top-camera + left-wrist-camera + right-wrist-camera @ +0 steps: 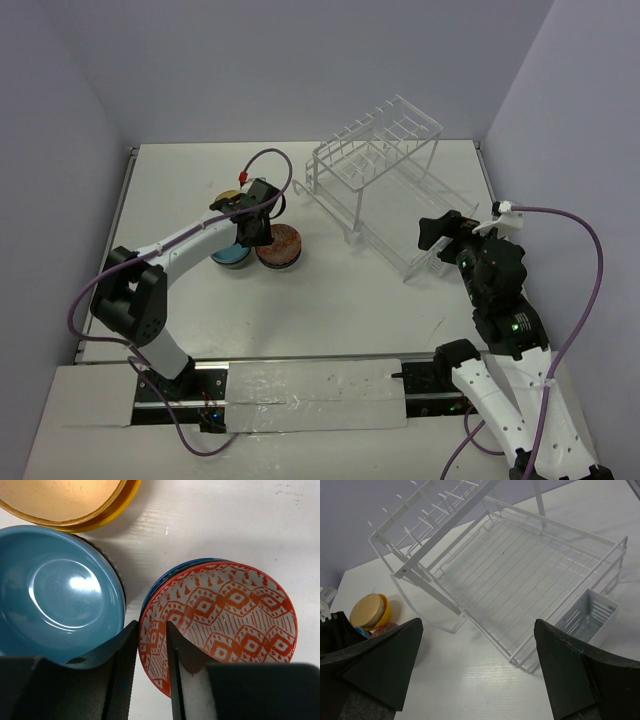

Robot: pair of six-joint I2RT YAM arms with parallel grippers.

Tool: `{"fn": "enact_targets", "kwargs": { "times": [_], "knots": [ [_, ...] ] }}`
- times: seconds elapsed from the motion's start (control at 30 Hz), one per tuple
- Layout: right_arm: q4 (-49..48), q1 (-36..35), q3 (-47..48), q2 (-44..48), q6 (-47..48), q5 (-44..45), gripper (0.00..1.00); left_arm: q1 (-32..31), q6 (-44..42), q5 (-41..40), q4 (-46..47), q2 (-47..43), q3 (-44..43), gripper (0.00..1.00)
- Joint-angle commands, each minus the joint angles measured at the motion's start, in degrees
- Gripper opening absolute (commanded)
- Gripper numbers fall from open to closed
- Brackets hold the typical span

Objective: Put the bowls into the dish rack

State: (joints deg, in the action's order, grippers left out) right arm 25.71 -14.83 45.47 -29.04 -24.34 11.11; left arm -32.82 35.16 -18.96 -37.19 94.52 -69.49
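Left arm reaches out over the surface (350, 320) to a cluster of bowls left of centre. Right arm sits back, near the right edge.

Left gripper (151, 626): jaws straddle the near rim of the red-patterned bowl (225, 610), one finger (125, 670) outside the wall and the other inside the bowl. The gap is narrow, with the rim between the two fingers. Cannot tell whether they pinch it or only bracket it. The bowl sits flat, not lifted as far as the wrist view shows.

A dark blue rim (172, 570) shows under the patterned bowl's far-left edge (a second bowl nested beneath it, by the look).

Blue bowl (55, 590): just beside the patterned one on its left, mouth up, glossy inside. The outer finger stands in the slot between the two.

Orange-yellow bowl (60, 500): beyond the blue bowl, close to it, tan inside with a yellow outer wall.

Dish rack (375, 165): white wire, at the far right of centre and well apart from the bowls. No bowl is in it. Slotted upper tier, flat wire lower tier, small cutlery basket (587, 617) at its right end.

Right gripper (475, 680): jaws spread wide with nothing between them, hanging above the surface just in front of the rack and facing it.
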Motion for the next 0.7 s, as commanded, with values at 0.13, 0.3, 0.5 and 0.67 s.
{"fn": "enact_targets", "kwargs": {
  "times": [0.13, 0.3, 0.5, 0.67],
  "knots": [
    [-2.7, -0.5, -0.5, 0.9, 0.9, 0.6, 1.0, -0.2, -0.1, 0.6, 1.5, 0.9, -2.5, 0.31],
    [-2.8, -0.6, -0.5, 1.0, 0.9, 0.6, 1.0, -0.2, -0.1, 0.9, 1.7, 0.6, -2.8, 0.19],
    [-2.9, -0.6, -0.5, 1.0, 1.0, -0.4, 0.99, -0.1, -0.2, 1.5, 1.7, -0.2, -3.1, 0.0],
    [-2.5, -0.7, 0.8, -1.3, 0.9, -4.3, 1.0, -0.2, -0.4, 1.6, 1.9, -2.8, -3.9, 0.0]
  ]
}}
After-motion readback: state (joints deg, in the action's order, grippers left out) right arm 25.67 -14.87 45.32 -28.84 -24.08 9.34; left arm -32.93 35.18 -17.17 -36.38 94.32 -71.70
